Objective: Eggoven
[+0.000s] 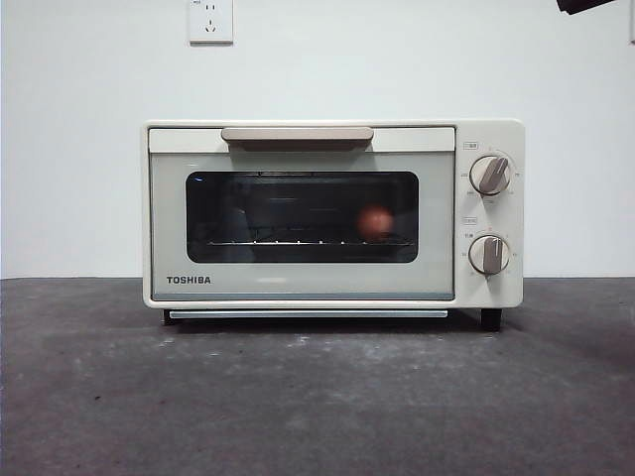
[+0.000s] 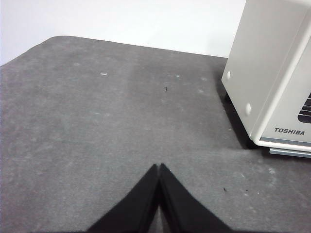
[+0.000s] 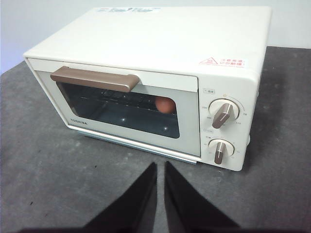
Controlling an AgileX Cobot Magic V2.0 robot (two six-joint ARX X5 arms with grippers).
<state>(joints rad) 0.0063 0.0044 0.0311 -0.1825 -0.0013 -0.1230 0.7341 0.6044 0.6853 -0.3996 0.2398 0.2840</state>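
The left end effector (image 2: pixel 159 167) hovers over bare grey desk (image 2: pixel 97 121) beside the oven's side wall, its two black jaws pressed together at the tips and holding nothing. The right end effector (image 3: pixel 161 166) hangs above the desk in front of the oven, its jaws close together with only a thin slit between them, also holding nothing. In the front view only a black tip (image 1: pixel 585 5) shows at the top right corner.

The toaster oven (image 1: pixel 332 213) is a cream box with rounded corners and a smooth, matte shell, standing on short dark feet. Its door is shut: a dark glass window set in a pale frame, with a long beige handle (image 1: pixel 298 134) across the top. Two round knobs, the upper knob (image 1: pixel 490 175) and the lower knob (image 1: pixel 489 255), sit one above the other on the right panel, each with a brownish-metal grip and small printed marks around it, too small to read. "TOSHIBA" (image 1: pixel 189 280) is printed in dark letters at the door's lower left. A red-edged warning label (image 3: pixel 222 62) lies on the oven's top; its writing is too small to read.

The egg (image 1: pixel 375 223), small, round and reddish-brown, rests inside the oven on the wire rack (image 1: pixel 298 241), toward the right of the window.

The desk has a dark grey, felt-like surface with pale scuffs. Behind the oven is a white wall with a white power socket (image 1: pixel 210 20).
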